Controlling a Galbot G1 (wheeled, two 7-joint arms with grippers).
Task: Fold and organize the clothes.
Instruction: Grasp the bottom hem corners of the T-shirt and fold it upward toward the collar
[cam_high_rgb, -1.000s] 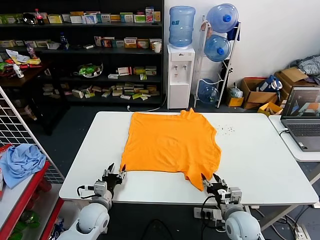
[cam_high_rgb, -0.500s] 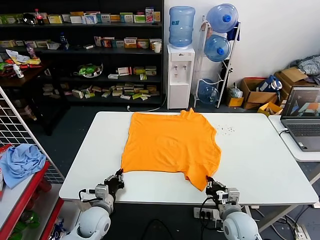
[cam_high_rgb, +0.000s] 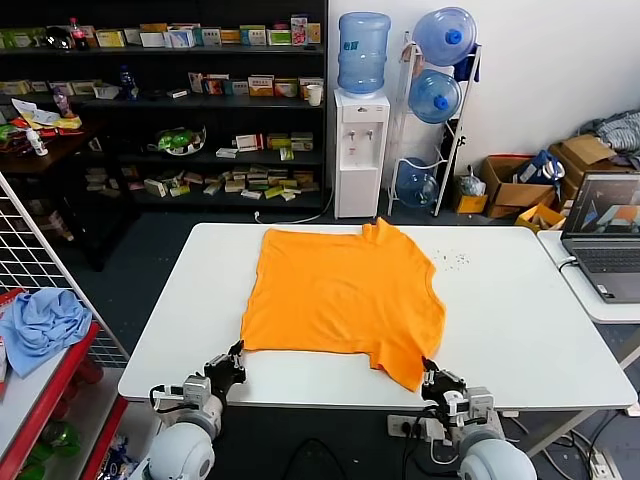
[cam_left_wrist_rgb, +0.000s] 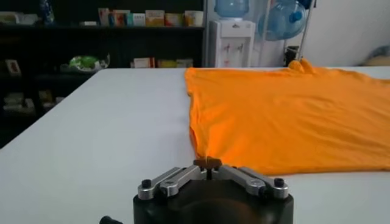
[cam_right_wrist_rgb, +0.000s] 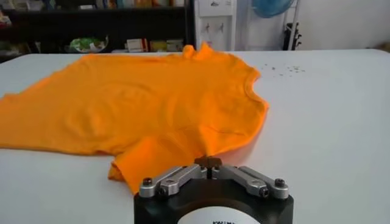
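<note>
The bright orange T-shirt (cam_high_rgb: 345, 290) lies spread flat on the white table (cam_high_rgb: 520, 310), collar towards the right. My left gripper (cam_high_rgb: 233, 362) is at the table's near edge, shut on the shirt's near left hem corner. In the left wrist view the fabric (cam_left_wrist_rgb: 292, 115) runs down into the closed left gripper (cam_left_wrist_rgb: 207, 164). My right gripper (cam_high_rgb: 433, 378) is at the near right, shut on the lower right corner. In the right wrist view the cloth (cam_right_wrist_rgb: 140, 103) narrows to a point at the right gripper (cam_right_wrist_rgb: 208, 163).
Small specks (cam_high_rgb: 455, 258) lie on the table near the shirt's far right shoulder. A light blue cloth (cam_high_rgb: 40, 325) rests on a red rack to the left. A laptop (cam_high_rgb: 605, 235) stands on the neighbouring table at right. A water dispenser (cam_high_rgb: 360, 150) stands behind the table.
Both grippers have gone from open to shut, the left on a hem corner and the right on a sleeve, and drawn back towards the near edge. The shirt's near corners have shifted slightly with them.
</note>
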